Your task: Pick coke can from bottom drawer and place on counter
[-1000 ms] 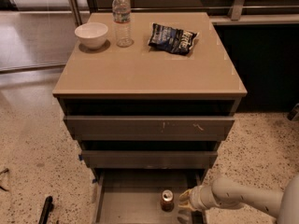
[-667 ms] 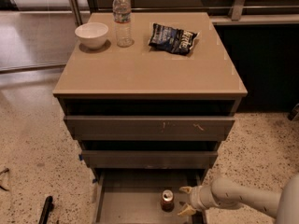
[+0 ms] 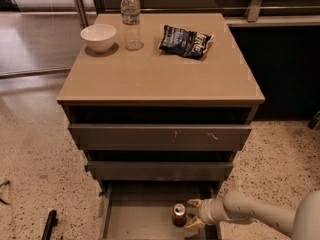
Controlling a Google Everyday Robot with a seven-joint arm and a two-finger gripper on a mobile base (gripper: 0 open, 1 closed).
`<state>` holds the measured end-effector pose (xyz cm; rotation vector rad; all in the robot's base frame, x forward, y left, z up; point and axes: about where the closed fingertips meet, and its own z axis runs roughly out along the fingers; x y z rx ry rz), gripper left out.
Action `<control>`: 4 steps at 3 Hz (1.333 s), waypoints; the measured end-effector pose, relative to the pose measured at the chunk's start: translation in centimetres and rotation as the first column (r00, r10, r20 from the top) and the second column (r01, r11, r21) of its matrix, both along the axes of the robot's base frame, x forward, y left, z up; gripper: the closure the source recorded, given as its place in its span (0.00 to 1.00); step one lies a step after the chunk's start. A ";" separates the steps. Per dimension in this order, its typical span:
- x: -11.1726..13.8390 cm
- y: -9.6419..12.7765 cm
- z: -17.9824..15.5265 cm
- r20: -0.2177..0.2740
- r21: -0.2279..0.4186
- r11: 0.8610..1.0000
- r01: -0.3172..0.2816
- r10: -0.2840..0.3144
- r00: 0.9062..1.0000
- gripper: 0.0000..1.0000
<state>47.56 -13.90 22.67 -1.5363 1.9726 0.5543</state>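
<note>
The gripper (image 3: 193,214), in smooth matt cream plastic with yellowish fingers spread, sits low inside the bottom drawer (image 3: 135,219), whose floor under it is flat, dull grey. Just beside its fingertips the coke can (image 3: 179,215) looks like glossy red-brown metal with a silvery top. Well above the gripper, the counter (image 3: 160,79) is smooth tan with a soft sheen, carrying a glossy white bowl (image 3: 98,36), a clear plastic water bottle (image 3: 131,21) and a crinkled, shiny dark chip bag (image 3: 185,40).

coke can (image 3: 179,215): red-brown, silver top
bottom drawer (image 3: 135,220): grey
counter (image 3: 160,71): tan-beige
gripper (image 3: 192,213): yellowish tips, beside coke can in drawer
bowl (image 3: 98,36): white
chip bag (image 3: 185,41): dark blue
</note>
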 end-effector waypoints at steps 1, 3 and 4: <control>1.1 1.2 -0.7 0.016 0.036 0.999 -0.009 0.008 1.000 0.35; 2.5 3.3 -1.9 0.029 0.086 0.996 -0.039 0.037 0.999 0.30; 2.7 4.4 -2.9 0.013 0.098 0.993 -0.060 0.059 0.998 0.30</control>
